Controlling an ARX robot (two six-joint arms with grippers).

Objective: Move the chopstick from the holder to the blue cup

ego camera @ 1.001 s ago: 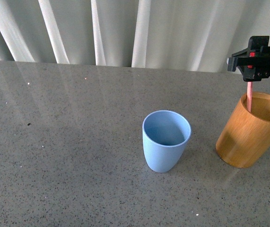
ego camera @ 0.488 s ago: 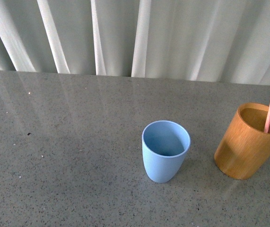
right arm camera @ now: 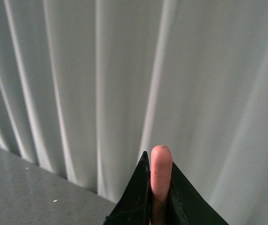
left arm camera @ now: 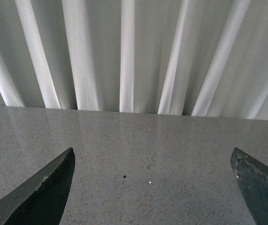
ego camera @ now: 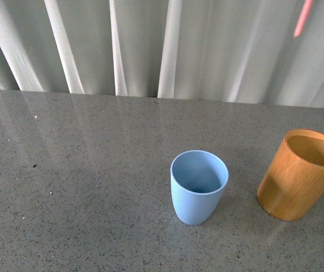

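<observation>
Carrying seems the step in hand: the light blue plastic cup [ego camera: 199, 184] stands empty, the round orange wooden holder [ego camera: 298, 175] beside it vacated. Left gripper [left arm camera: 152, 152] gapes, holding nothing. Right gripper [right arm camera: 158, 161] pinches the pink chopstick [ego camera: 303, 18], high before the white curtain [ego camera: 150, 45]; half a second ago its tip sat in the holder. Next, centre it over the cup, then lower

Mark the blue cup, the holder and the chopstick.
blue cup [ego camera: 196, 205]: front view, outer wall.
holder [ego camera: 292, 187]: front view, outer wall.
chopstick [right arm camera: 161, 164]: right wrist view, rounded tip.
</observation>
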